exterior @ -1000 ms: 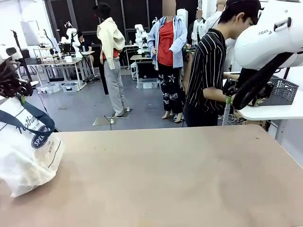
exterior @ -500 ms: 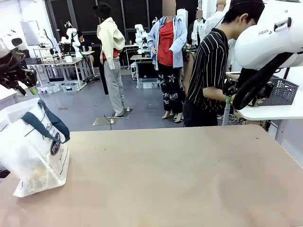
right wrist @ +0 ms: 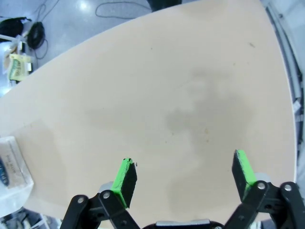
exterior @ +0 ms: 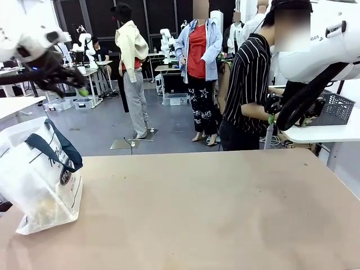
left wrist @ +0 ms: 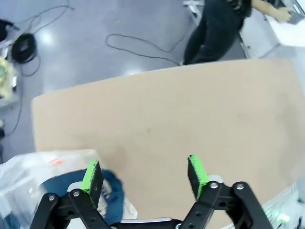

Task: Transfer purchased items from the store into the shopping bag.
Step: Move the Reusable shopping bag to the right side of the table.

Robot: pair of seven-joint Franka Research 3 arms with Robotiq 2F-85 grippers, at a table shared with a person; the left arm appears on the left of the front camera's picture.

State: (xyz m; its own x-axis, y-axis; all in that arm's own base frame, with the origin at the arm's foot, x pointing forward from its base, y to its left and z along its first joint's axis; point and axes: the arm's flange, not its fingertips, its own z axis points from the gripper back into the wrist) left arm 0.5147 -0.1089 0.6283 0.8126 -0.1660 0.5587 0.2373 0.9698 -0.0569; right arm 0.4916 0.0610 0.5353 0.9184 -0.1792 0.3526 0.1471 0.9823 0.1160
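Since a second ago your left gripper [left wrist: 144, 175] has released the shopping bag [exterior: 39, 185], fingers spread, right gripper [right wrist: 186, 175] still open; bag slumps at the tabletop [exterior: 214, 208] left edge, soft and light, so take its navy handles [exterior: 56, 147].

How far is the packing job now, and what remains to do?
Looks nearly finished: the shopping bag stands on the table with goods inside. Nothing is in hand: the left pincer, above the bag, and the right pincer are open and empty. No loose items lie on the table.
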